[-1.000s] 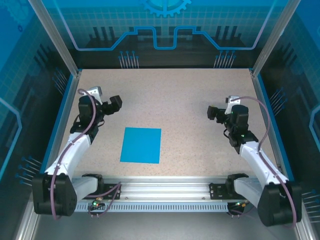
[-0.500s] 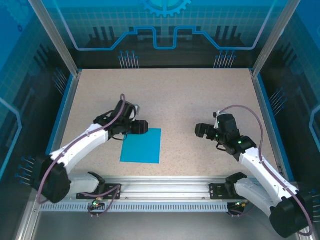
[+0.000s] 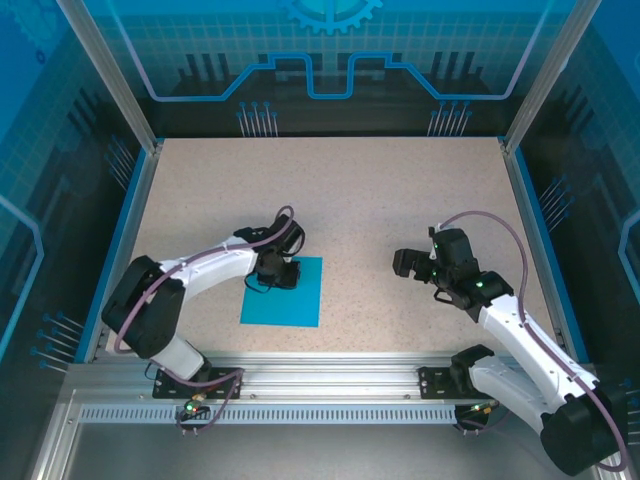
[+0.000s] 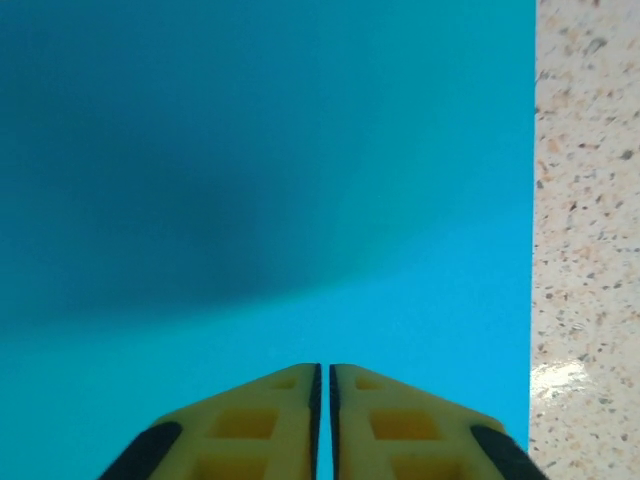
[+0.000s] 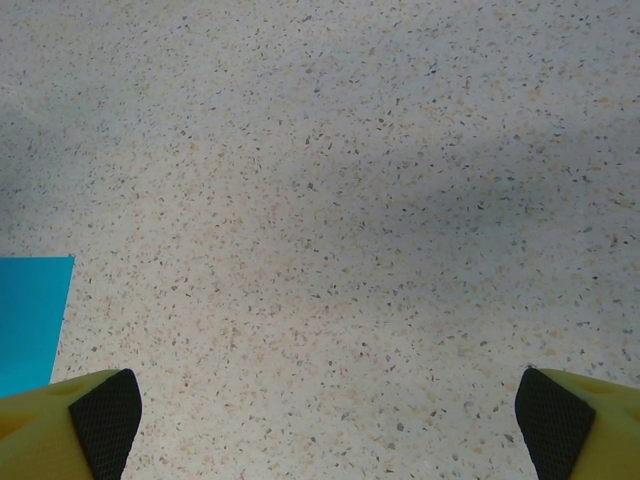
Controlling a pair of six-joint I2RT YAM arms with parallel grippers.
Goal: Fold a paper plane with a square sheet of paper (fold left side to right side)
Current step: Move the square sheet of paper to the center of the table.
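1. Biggest of all, the table (image 3: 350, 190): speckled, flat, with lots of bare room.
2. Next, the square sheet of paper (image 3: 292, 300): bright blue, lying flat and not folded, closer to the near edge of the table than to the far edge, a little left of the middle.
3. Then the left claw (image 3: 283, 274): down over the far half of the sheet, about halfway across it. Pinched almost shut, with just a thin slit between the yellow fingers (image 4: 270, 420) and nothing seen caught in there. Hard to tell whether pressing on the paper or just above it.
4. Same size, the right claw (image 3: 405, 264): wide open, holding nothing, over bare table well to the right of the sheet.
5. What could go wrong:
   - Sliding the whole sheet along instead of lifting one side, because thin flat paper gives nothing to grab.
   - Crumpling or tearing from pressing too hard.
   - A crooked fold, with the right claw too far off to pin the sheet down.
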